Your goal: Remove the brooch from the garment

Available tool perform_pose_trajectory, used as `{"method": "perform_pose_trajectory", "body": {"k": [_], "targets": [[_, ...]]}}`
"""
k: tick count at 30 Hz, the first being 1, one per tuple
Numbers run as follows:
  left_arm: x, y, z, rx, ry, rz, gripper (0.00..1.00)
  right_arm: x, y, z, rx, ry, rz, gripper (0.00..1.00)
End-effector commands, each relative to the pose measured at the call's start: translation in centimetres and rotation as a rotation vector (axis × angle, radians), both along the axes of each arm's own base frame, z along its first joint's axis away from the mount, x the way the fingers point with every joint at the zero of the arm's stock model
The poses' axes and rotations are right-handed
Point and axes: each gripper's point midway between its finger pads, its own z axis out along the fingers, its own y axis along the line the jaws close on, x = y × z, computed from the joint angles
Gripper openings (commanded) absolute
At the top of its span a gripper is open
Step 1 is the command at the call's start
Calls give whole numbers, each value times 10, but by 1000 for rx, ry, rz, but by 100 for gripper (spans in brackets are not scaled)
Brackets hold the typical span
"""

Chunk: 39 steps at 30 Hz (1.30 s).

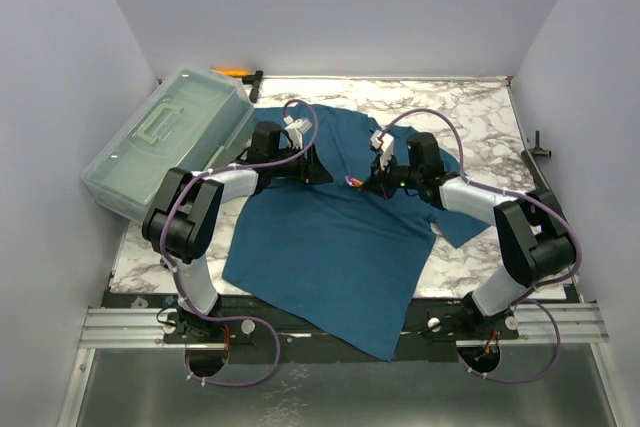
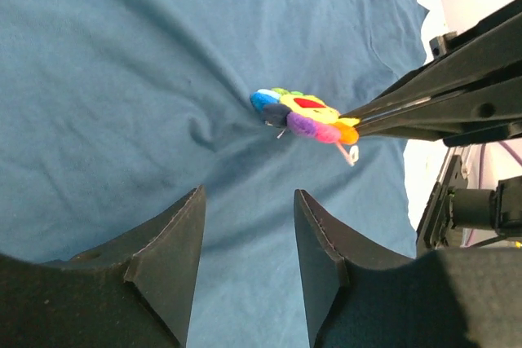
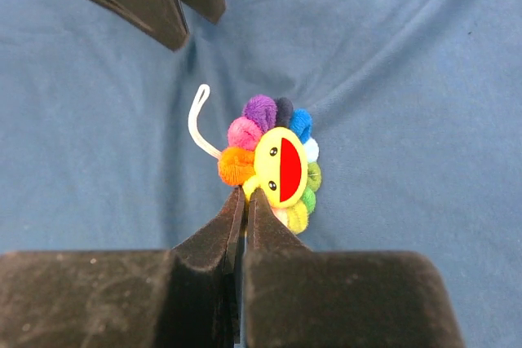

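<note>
Spread over the marble desk [image 1: 480,117], one lower corner reaching past the near edge: the dark teal T-shirt [image 1: 330,247]. On its chest, just below the round neck, the rainbow flower brooch [image 3: 277,165] — yellow smiling face with a red mouth, ringed by orange, pink, purple, navy, blue, white and green petals, with a thin white loop sticking out beside the orange one. Pinched at its rim, next to the orange petal, by the right claw [image 3: 243,195], fingers pressed together on it. From the left wrist view, tilted up off the cloth, with creases in the shirt running into it. Part open and holding nothing, the left claw [image 2: 249,193] — over the cloth, near the brooch, tips apart from it. At the desk's far left, a clear lidded plastic box [image 1: 170,142]; behind that, an orange-handled tool [image 1: 233,71].
</note>
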Motion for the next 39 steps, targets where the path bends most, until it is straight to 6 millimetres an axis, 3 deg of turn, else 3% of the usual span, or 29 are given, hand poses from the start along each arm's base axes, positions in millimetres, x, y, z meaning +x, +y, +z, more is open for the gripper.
{"method": "perform_pose_trajectory", "body": {"k": [1, 11, 17, 22, 39], "targets": [[-5, -4, 16, -65, -127, -28, 49, -20, 14, -2, 69, 143, 75, 1], [-20, -8, 20, -157, -195, -82, 46, -27, 5, 12, 242, 344, 86, 1], [-22, -10, 20, -188, -204, -99, 53, -34, 3, 12, 340, 524, 106, 1], [-22, -12, 20, -207, -225, -110, 52, -30, -2, 7, 367, 567, 87, 1], [-18, -23, -28, -250, -67, -84, 40, -12, -4, -6, 449, 674, 7, 1]]}}
